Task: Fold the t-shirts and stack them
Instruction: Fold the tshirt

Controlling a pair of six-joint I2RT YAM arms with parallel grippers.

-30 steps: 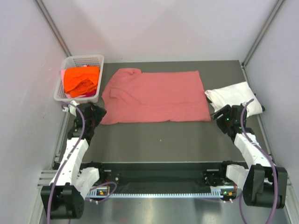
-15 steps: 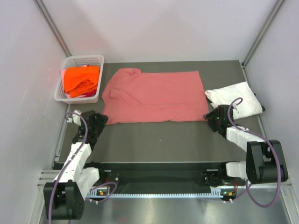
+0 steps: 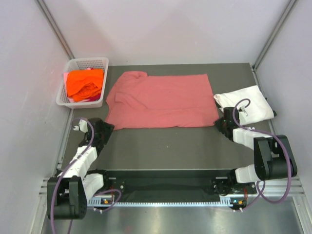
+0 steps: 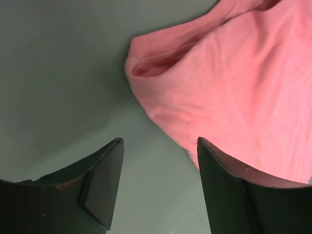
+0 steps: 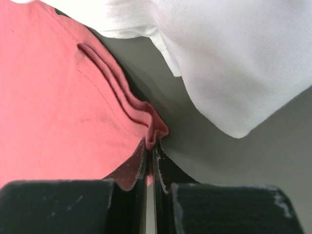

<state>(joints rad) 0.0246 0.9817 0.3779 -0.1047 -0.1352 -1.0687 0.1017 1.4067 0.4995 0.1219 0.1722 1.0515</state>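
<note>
The pink tee (image 3: pixel 163 100) lies partly folded across the middle of the tabletop (image 3: pixel 165 146), collar end to your left. The white tee (image 3: pixel 246 103) sits folded just beside its right edge, and the orange tee (image 3: pixel 85 83) is bunched in the basket (image 3: pixel 87 61) at the far left corner.

Your right hand (image 5: pixel 151 147) is clenched on the pink tee's near right corner. The wrist view shows the hem pinched into a small ridge between the closed fingers, close to the white tee but not catching it. Your left hand (image 4: pixel 160 142) is released, its fingers standing apart low over the tabletop at the near left corner. The right finger looks to be over the cloth edge and the left over bare tabletop, with nothing gripped.

You appear to be at the start of the pink tee's next fold, gathering the two near corners. Next, settle the left hand onto that corner and close it on the edge, taking all layers. Then lift both corners together and carry them evenly toward the far edge, keeping the cloth taut enough not to drag the white tee.
</note>
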